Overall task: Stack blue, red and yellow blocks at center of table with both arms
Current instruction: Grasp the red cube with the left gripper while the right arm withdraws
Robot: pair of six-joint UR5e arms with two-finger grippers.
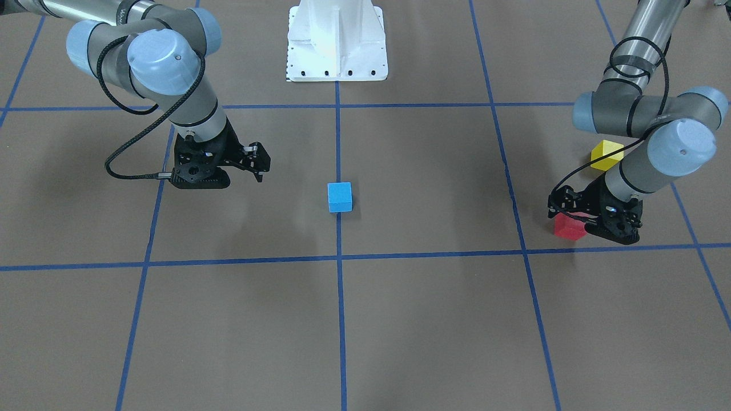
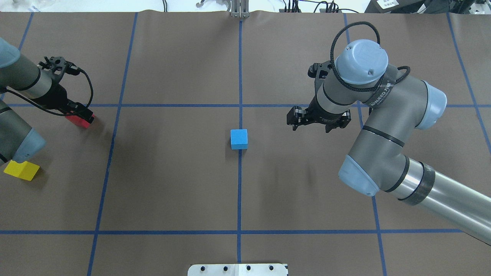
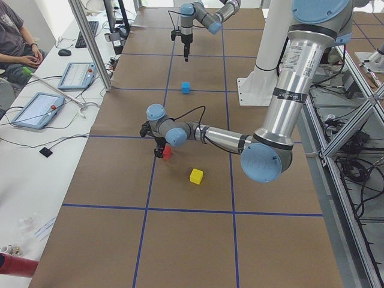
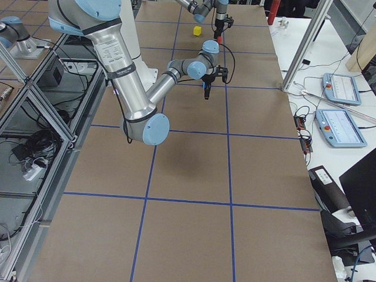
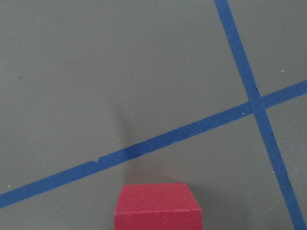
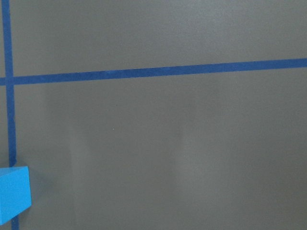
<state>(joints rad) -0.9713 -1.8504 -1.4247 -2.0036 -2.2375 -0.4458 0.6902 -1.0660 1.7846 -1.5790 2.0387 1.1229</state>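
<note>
The blue block (image 1: 340, 197) stands alone at the table's center, on a tape line between two crossings; it also shows in the overhead view (image 2: 239, 138) and at the right wrist view's lower left corner (image 6: 12, 199). My right gripper (image 1: 260, 166) hangs open and empty above the table, off to the robot's right of the block (image 2: 294, 120). The red block (image 1: 570, 226) rests on the table at the far left (image 2: 78, 120). My left gripper (image 1: 567, 216) is down over it; I cannot tell whether it grips it. The yellow block (image 1: 606, 154) lies nearer the robot (image 2: 22, 170).
The white robot base (image 1: 337, 40) stands at the table's robot side. Blue tape lines (image 2: 240, 76) divide the brown table into squares. Operators' tablets (image 3: 36, 108) and cables lie on a white bench beyond the far edge.
</note>
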